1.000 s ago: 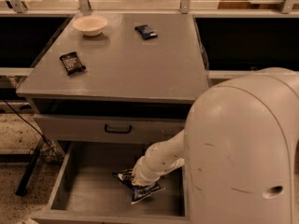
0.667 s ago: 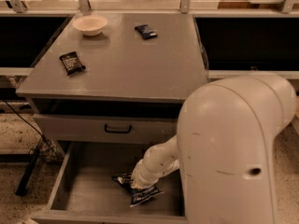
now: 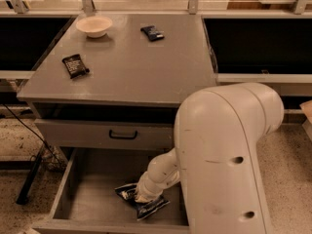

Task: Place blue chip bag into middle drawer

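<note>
The gripper [image 3: 146, 195] sits directly over the bag [image 3: 154, 207], which lies on the drawer [image 3: 90, 191] floor, long axis back-left to front-right; grip state cannot be told.

Dim warm light shadows the hand [image 3: 143, 197] inside the middle drawer [image 3: 95, 194].

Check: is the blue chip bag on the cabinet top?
No, the blue chip bag lies in the open middle drawer, under the gripper.
</note>
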{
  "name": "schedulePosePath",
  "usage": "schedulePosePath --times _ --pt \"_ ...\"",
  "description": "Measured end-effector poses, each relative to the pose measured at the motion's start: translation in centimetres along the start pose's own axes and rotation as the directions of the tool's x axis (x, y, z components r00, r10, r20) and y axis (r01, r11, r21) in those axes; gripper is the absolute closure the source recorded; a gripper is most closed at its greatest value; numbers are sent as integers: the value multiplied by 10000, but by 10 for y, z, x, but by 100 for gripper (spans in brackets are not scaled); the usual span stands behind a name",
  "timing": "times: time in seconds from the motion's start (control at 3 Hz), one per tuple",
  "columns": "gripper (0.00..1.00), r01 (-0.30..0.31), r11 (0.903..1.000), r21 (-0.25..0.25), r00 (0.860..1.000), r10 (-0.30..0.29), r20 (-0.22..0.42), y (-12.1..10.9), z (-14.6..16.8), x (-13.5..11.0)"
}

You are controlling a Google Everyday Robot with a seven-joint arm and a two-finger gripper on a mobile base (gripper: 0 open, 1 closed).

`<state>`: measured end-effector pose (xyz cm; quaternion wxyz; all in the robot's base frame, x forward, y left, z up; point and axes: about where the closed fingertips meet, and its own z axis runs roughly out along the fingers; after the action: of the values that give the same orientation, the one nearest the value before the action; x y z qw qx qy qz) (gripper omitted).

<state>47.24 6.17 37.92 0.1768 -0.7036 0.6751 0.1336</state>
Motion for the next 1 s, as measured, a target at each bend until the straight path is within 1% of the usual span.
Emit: schedulePosePath --times 0.67,1.0 --pt "50 0 10000 -1 10000 0 0 0 0 0" --pt "26 0 10000 -1 10000 0 0 0 0 0"
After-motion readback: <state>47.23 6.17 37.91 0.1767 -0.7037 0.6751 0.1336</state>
